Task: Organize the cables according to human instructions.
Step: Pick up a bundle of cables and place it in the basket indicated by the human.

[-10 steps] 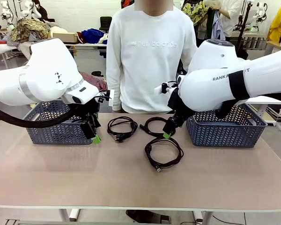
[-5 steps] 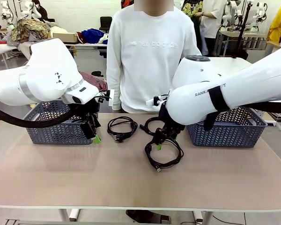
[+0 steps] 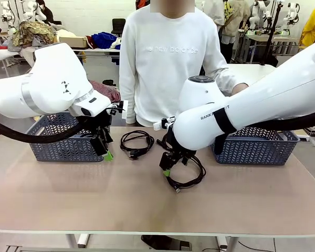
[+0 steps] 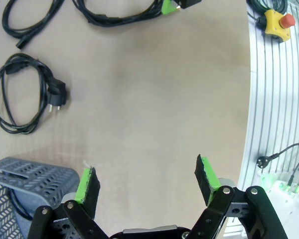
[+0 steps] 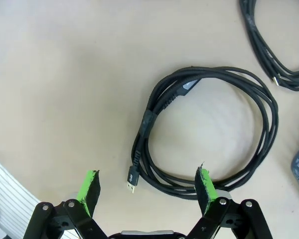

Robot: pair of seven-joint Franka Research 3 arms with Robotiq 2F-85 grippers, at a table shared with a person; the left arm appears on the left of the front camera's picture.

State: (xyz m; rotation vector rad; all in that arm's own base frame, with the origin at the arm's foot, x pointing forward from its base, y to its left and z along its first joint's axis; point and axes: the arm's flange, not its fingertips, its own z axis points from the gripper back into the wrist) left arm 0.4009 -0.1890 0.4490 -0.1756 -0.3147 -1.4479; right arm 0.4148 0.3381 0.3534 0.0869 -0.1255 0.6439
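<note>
Black cables (image 3: pixel 135 153) lie mid-table in front view; my R gripper (image 3: pixel 167 169) hangs over nearest coil (image 3: pixel 185 184), L gripper (image 3: pixel 107 153) sits by grey basket (image 3: pixel 63 147). L wrist: jaws wide, empty. R wrist: jaws wide above coil's edge, nothing gripped.

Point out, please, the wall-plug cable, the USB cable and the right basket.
Wall-plug cable (image 4: pixel 57 93): left wrist view, its plug.
USB cable (image 5: pixel 148 119): right wrist view, coil's left side.
Right basket (image 3: pixel 257 152): front view, front wall.
</note>
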